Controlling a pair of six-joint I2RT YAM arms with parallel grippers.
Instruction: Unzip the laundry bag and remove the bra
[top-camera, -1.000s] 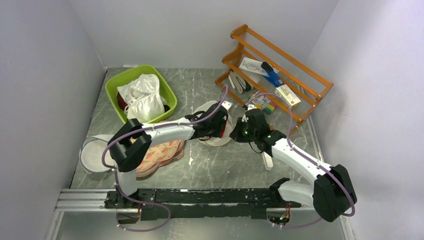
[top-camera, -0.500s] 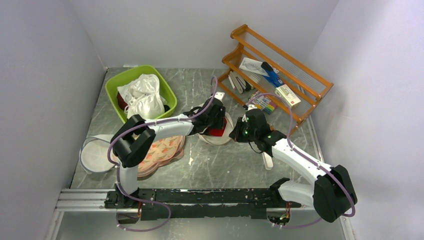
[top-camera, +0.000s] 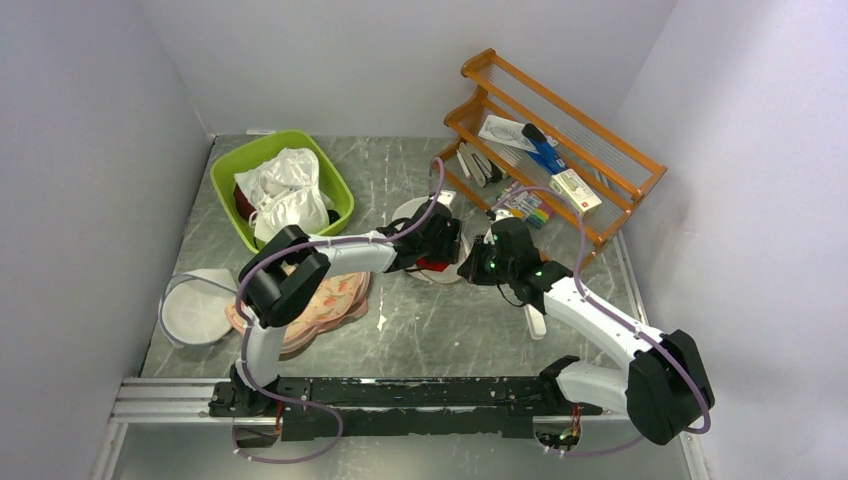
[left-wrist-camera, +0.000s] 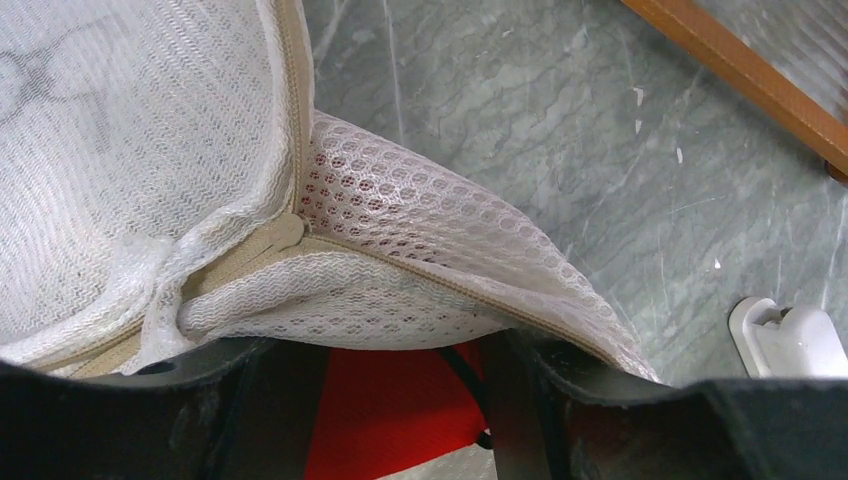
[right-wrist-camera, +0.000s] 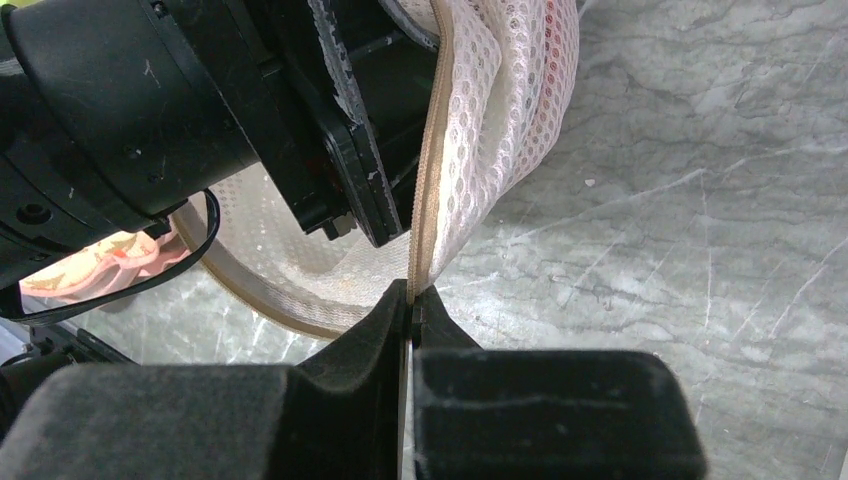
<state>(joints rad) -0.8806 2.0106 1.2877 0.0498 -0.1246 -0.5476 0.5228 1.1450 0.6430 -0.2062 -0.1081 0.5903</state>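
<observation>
Your right end effector (right-wrist-camera: 410, 300) clamps the zipper edge of the white mesh laundry bag (left-wrist-camera: 420, 225); your left end effector (left-wrist-camera: 395, 362) stands wide, red bra (left-wrist-camera: 385, 425) between its fingers

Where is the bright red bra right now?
In the left wrist view the bright red bra sits inside the white mesh laundry bag, under its unzipped flap, between the fingers of the left gripper; top view: centre of the table.

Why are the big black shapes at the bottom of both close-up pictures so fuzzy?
Left wrist view: the left pincer sits too near the lens and blurs, while the laundry bag mesh is sharp. Right wrist view: the right pincer is equally soft, the mesh crisp.
</observation>
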